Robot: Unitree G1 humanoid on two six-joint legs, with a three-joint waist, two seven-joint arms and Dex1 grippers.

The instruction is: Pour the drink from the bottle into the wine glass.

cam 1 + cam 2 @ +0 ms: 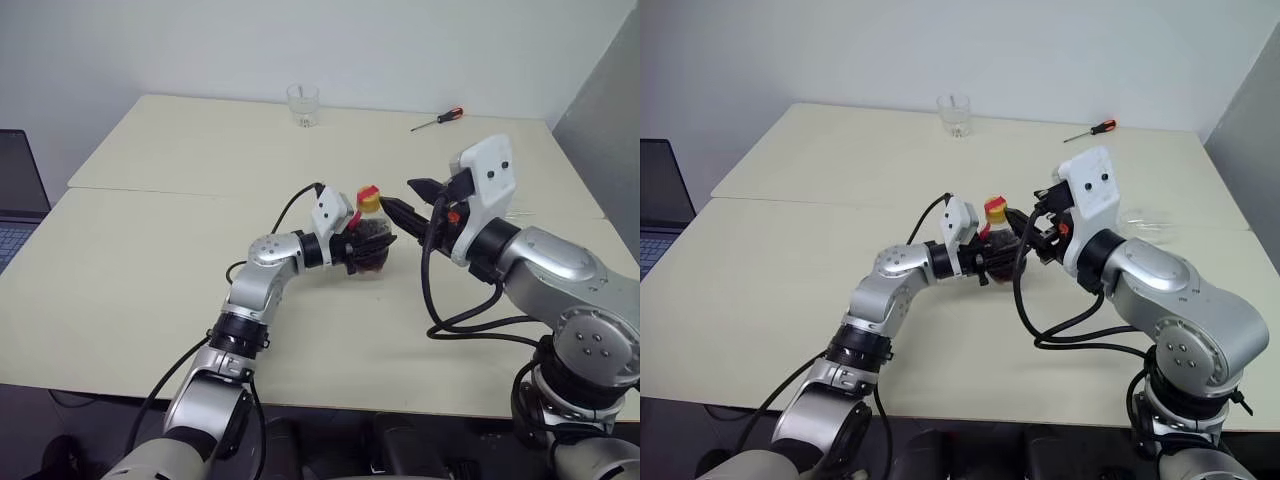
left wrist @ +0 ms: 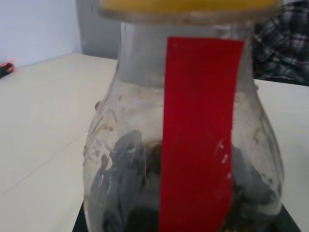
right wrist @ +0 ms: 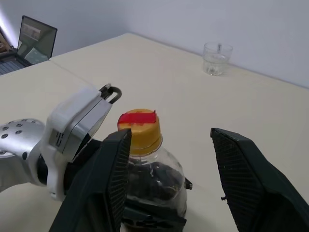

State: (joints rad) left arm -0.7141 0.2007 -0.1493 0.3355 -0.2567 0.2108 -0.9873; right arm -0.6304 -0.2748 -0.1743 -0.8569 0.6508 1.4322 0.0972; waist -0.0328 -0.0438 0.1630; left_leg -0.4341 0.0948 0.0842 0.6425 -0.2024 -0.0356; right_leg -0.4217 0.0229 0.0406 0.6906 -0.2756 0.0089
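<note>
The left gripper [image 1: 368, 243] was closed on the bottle [image 1: 372, 240], its black fingers [image 3: 145, 215] clamped round the lower body, and it held the bottle upright near the middle of the table [image 1: 150, 290], between the two arms. In the left wrist view the bottle stood right against the camera: a clear round belly with the dark drink [image 2: 125, 193] low inside, a red strip [image 2: 200, 130] running down from the neck, and the yellow cap [image 2: 188, 5] on top. The cap was still on, with a patch of red on its top in the right wrist view.

The right gripper [image 1: 413, 199] held nothing. Its two fingers [image 3: 113, 179] stood well apart, and the right wrist view showed one beside the cap and the other clear of the bottle on the far side. From the head views its tips were at cap height, just beside the cap; I could not tell whether one touched it.

Behind the left fingers the white wrist block [image 3: 72, 128] sat next to the bottle's neck, with a black cable looping off it.

Farther out, a short clear glass [image 1: 303, 104] stood near the far edge of the table, well apart from the bottle. A screwdriver [image 1: 437, 119] with a red and black handle lay toward the far right corner. A laptop [image 3: 34, 41] sat open off the left edge of the table. A bit of plaid cloth [image 2: 282, 43] showed past the bottle in the left wrist view.
</note>
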